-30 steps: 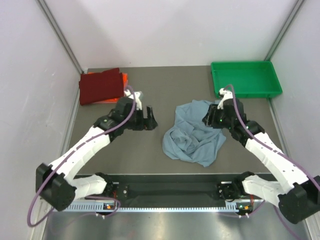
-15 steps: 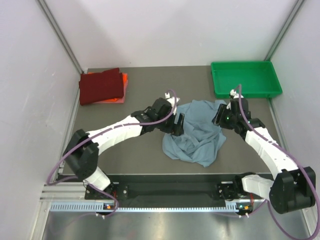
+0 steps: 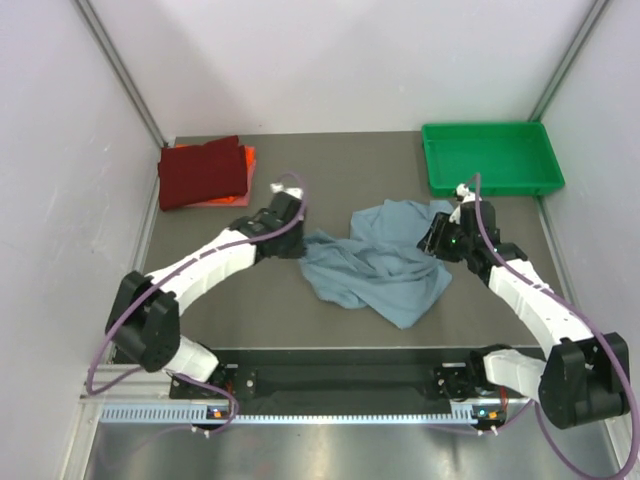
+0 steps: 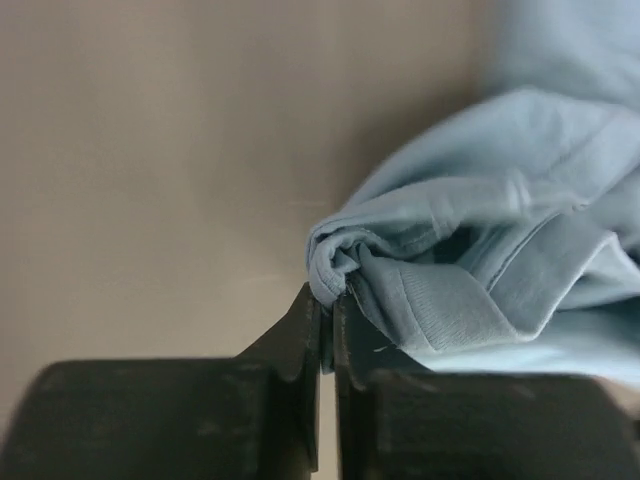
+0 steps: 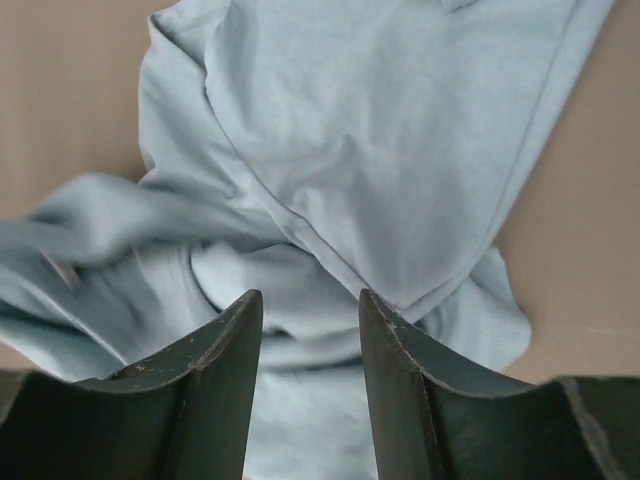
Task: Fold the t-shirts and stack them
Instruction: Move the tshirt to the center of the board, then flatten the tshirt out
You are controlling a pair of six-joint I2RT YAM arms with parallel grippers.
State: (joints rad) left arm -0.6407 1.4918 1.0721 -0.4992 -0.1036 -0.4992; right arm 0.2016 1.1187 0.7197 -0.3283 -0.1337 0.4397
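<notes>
Left gripper [image 4: 327,305]: clamped on grey-blue t-shirt [image 4: 470,250], the fold right at its tips.
Right gripper [image 5: 310,300]: jaws apart, cloth just beneath; contact unclear.

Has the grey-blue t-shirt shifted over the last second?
Yes. The left tool has dragged the grey-blue t-shirt leftward, its left edge now nearer the dark red shirt.

Lab test cell: white panel walls [image 3: 350,60]

Bright, even light; t-shirt [image 5: 340,180] prob. motion-blurred.
</notes>
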